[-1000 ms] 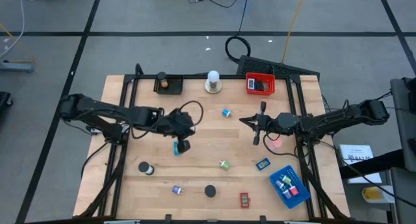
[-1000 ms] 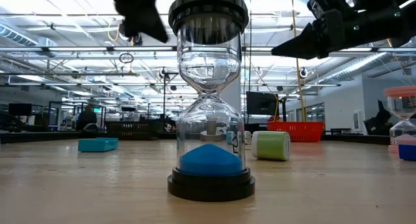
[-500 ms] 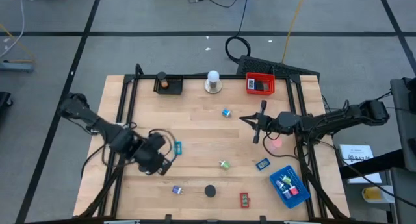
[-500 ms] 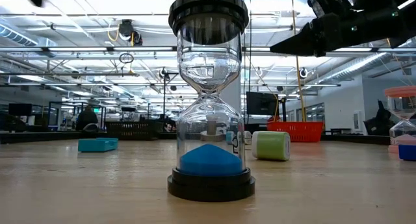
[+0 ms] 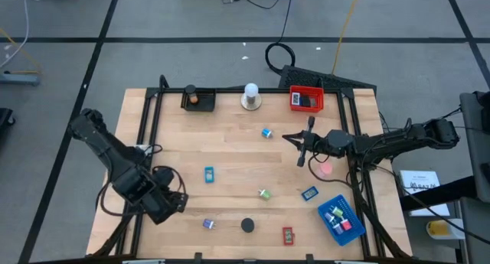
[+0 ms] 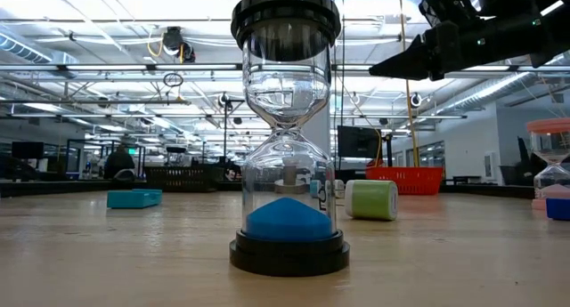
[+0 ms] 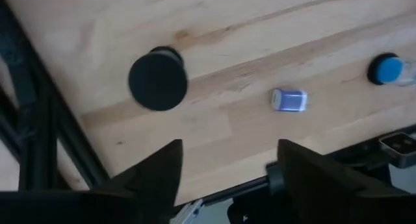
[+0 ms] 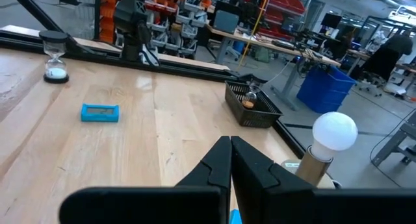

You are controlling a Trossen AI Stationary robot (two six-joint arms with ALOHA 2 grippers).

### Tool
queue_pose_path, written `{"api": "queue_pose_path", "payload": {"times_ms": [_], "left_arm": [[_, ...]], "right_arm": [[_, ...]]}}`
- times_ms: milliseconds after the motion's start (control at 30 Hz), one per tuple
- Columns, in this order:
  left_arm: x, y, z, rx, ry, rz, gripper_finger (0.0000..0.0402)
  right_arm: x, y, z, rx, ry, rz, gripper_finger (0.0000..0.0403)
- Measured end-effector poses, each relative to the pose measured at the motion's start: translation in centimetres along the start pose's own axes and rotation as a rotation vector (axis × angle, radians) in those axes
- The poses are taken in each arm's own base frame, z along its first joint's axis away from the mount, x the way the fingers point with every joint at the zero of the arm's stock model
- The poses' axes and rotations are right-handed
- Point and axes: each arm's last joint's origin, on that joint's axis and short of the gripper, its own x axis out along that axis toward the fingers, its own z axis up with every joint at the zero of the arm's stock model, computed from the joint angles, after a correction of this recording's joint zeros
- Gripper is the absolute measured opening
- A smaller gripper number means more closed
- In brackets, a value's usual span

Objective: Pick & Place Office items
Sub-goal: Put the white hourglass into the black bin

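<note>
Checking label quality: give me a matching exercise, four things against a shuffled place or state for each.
Things:
1. left pincer
2. right pincer
3. red tray
4. blue tray

Place or state:
A. table's bottom right corner in the high view
B. shut
C. open
D. table's top edge in the high view

Pairs: 1-C, 2-B, 3-D, 4-A

Bright, even light falls from ceiling strips that glare white behind the hourglass (image 6: 287, 133) in the low view — shadows on the desk (image 5: 230, 153) stay short and soft, while the left wrist view is slightly blurred.
</note>
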Motion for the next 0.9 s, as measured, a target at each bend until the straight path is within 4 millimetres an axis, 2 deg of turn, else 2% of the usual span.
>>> {"api": "queue_pose_path", "payload": {"times_ms": [133,233,433,667,767,900], "left_arm": [[0.0,0.2,-0.3,-0.058,-0.037,-0.017,0.0305],[0.7,0.5,-0.4,-0.078,-0.047,0.008,0.0321],[3.2,1.6,0.1,-0.097,-0.09,0.101,0.0317],[6.2,1.7,0.3,-0.071,-0.037,0.088,0.0318],[6.9,2.1,0.6,-0.076,0.001,0.128,0.0324],[7.7,2.3,1.2,-0.078,-0.045,0.151,0.0327]], "right_arm": [[0.0,0.0,0.0,0.0,-0.001,0.0,0.0],[0.0,0.0,0.0,0.001,-0.001,0.0,0.0],[0.0,0.0,0.0,0.001,0.0,0.0,0.0],[0.0,0.0,0.0,0.001,-0.001,0.001,0.0],[0.0,0.0,0.0,0.001,-0.001,0.001,0.0],[0.0,0.0,0.0,0.001,-0.001,0.001,0.0]]}}
